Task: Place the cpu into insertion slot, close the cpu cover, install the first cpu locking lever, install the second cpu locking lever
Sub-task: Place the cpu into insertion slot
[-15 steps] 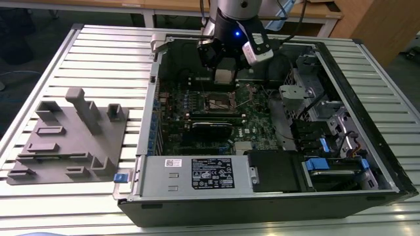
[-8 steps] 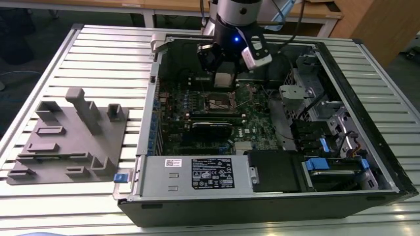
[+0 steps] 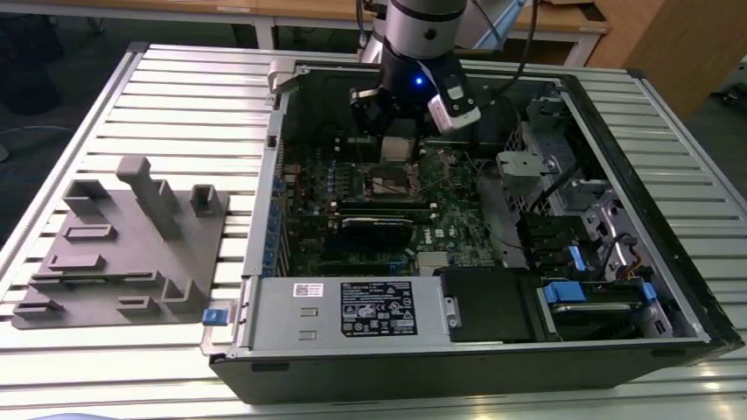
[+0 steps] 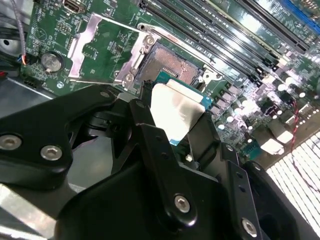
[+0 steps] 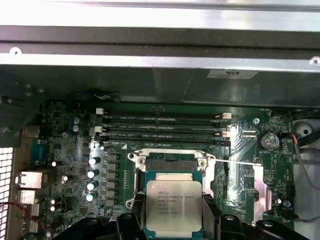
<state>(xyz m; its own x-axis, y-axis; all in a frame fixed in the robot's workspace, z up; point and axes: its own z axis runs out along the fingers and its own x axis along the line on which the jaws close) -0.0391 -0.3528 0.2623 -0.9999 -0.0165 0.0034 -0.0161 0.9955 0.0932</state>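
Note:
My gripper [image 3: 400, 156] hangs inside the open computer case, just above the motherboard. It is shut on the cpu [image 5: 173, 200], a flat square chip with a silver-grey top, clamped at two opposite edges between black fingers [image 5: 134, 217]. In the second wrist view the cpu [image 4: 175, 110] hovers tilted, a little short of the insertion slot [image 4: 172, 65]. The insertion slot [image 5: 170, 164] is a dark square socket with a shiny rim, standing uncovered. The cpu cover [image 4: 82, 42], a thin silver frame, is folded back flat beside the socket. A thin metal lever [image 5: 241, 162] juts out by the socket.
Long memory slots [image 5: 165, 127] run beside the socket. A black card [image 3: 376, 229] lies lower on the board. The power supply [image 3: 350, 308] and drive bays [image 3: 583, 289] fill the case's near side. A grey fixture [image 3: 129, 245] sits on the slatted table at the exterior view's left.

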